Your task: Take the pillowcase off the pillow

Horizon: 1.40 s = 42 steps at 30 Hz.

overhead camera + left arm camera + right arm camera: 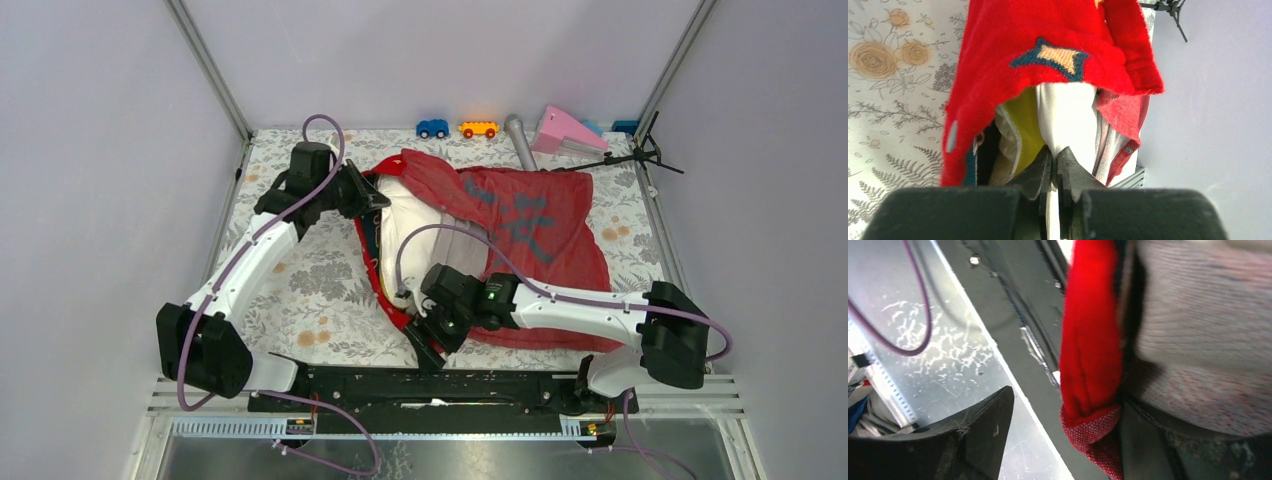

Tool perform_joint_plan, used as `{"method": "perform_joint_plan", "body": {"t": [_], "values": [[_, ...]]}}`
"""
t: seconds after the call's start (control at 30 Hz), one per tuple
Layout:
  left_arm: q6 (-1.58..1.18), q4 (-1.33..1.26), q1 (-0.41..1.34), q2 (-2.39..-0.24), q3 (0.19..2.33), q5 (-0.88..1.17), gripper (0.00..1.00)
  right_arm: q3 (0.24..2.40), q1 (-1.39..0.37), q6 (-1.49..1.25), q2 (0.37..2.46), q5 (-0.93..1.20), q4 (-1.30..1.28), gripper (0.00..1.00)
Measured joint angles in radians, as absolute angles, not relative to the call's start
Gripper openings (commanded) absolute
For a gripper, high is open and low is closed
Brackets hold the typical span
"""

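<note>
The red pillowcase (540, 225) lies over the middle and right of the table, its duller inside with grey characters facing up. The white pillow (415, 225) bulges out of its left opening. My left gripper (375, 197) is at the pillow's far left corner. In the left wrist view it (1054, 150) is shut on white pillow fabric (1068, 115) beside the yellow side edge (1025, 120), under a red fold of pillowcase (1058, 30). My right gripper (432, 338) is at the pillowcase's near left edge. In the right wrist view it (1068, 400) stands open, the red hem (1093, 425) resting against its right finger.
Along the back edge stand a blue toy car (432, 128), an orange toy car (478, 129), a grey cylinder (520, 142), a pink wedge (565, 130) and a black stand (640, 155). A floral cloth (310, 290) covers the table. The black base rail (430, 385) runs along the near edge.
</note>
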<state>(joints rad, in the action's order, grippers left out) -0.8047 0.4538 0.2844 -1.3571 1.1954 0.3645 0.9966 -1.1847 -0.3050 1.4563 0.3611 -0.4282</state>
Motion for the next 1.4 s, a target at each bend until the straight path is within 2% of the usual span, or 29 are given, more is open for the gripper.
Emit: {"method": "perform_joint_plan", "body": {"t": [0.1, 0.2, 0.3, 0.47, 0.7, 1.07, 1.27, 1.4], "values": [[-0.802, 0.482, 0.266, -1.357, 1.202, 0.366, 0.0, 0.954, -1.14, -0.315, 1.435, 0.313, -0.442, 0.79], [-0.8, 0.494, 0.257, -1.356, 1.202, 0.368, 0.0, 0.89, -1.016, -0.335, 1.391, 0.267, -0.443, 0.93], [-0.8, 0.495, 0.255, -1.354, 1.198, 0.38, 0.0, 0.866, -0.937, -0.352, 1.322, 0.223, -0.46, 0.97], [-0.801, 0.474, 0.252, -1.314, 1.147, 0.389, 0.0, 0.913, -0.929, -0.352, 1.211, 0.216, -0.475, 0.96], [-0.8, 0.45, 0.29, -1.25, 1.071, 0.38, 0.0, 1.135, -0.929, -0.333, 1.251, 0.066, -0.487, 0.95], [-0.777, 0.446, 0.359, -1.201, 1.02, 0.35, 0.0, 1.472, -0.913, -0.219, 1.576, -0.23, -0.417, 0.93], [-0.742, 0.454, 0.403, -1.155, 1.005, 0.331, 0.0, 1.572, -0.876, -0.187, 1.739, -0.25, -0.4, 0.82], [-0.716, 0.474, 0.415, -1.154, 1.005, 0.321, 0.0, 1.686, -0.845, -0.187, 1.828, -0.252, -0.398, 0.78]]}}
